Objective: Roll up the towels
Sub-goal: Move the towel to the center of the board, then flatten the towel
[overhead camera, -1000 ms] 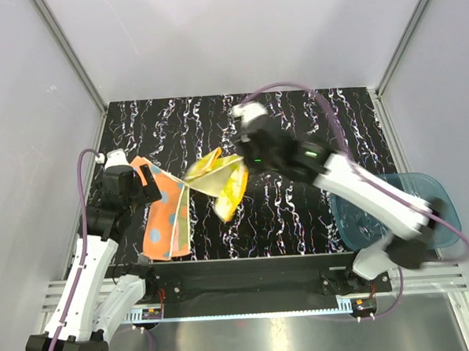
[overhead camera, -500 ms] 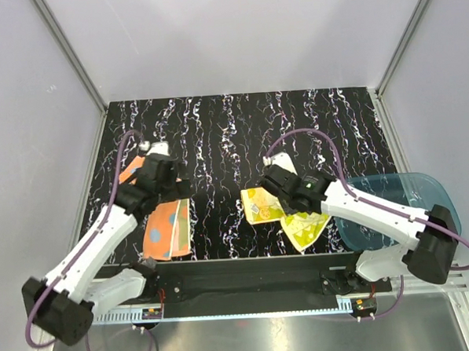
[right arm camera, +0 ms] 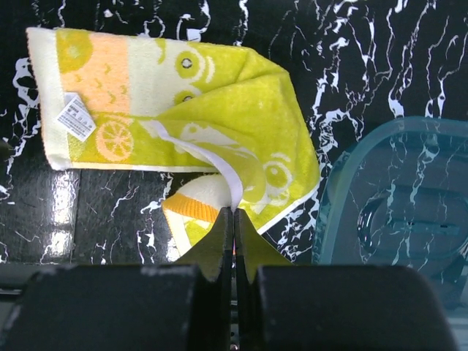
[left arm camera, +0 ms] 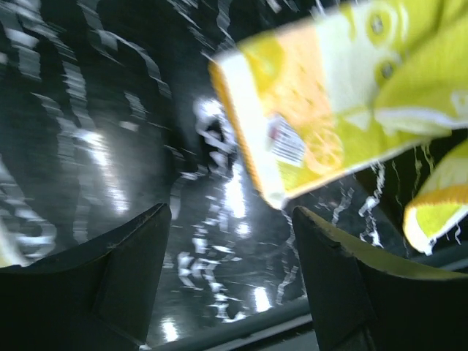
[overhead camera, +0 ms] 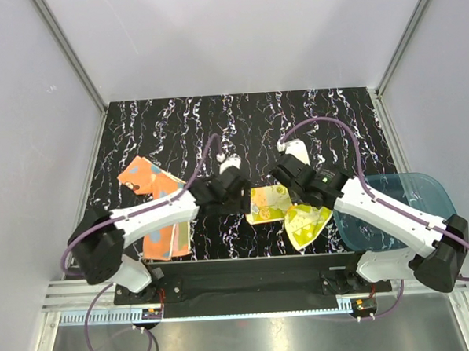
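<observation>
The yellow towel point(overhead camera: 269, 204) point(right arm camera: 183, 102) lies partly spread on the black marbled table, with one end bunched toward the front point(overhead camera: 308, 225). My right gripper point(overhead camera: 298, 200) point(right arm camera: 234, 212) is shut on its pale edging and holds a fold up. My left gripper point(overhead camera: 241, 195) point(left arm camera: 230, 219) stands open just left of the towel's corner point(left arm camera: 274, 191), with nothing between its fingers point(left arm camera: 110, 278). The orange dotted towel point(overhead camera: 163, 226) lies crumpled at the front left, away from both grippers.
A translucent blue tray point(overhead camera: 424, 187) point(right arm camera: 395, 197) sits at the table's right edge, close to the yellow towel. The table's front edge and the metal rail point(overhead camera: 247, 263) run just below both towels.
My left arm swung from the orange towel to the middle, and its jaws narrowed a little. My right gripper carried the yellow towel down from mid-table toward the front.
</observation>
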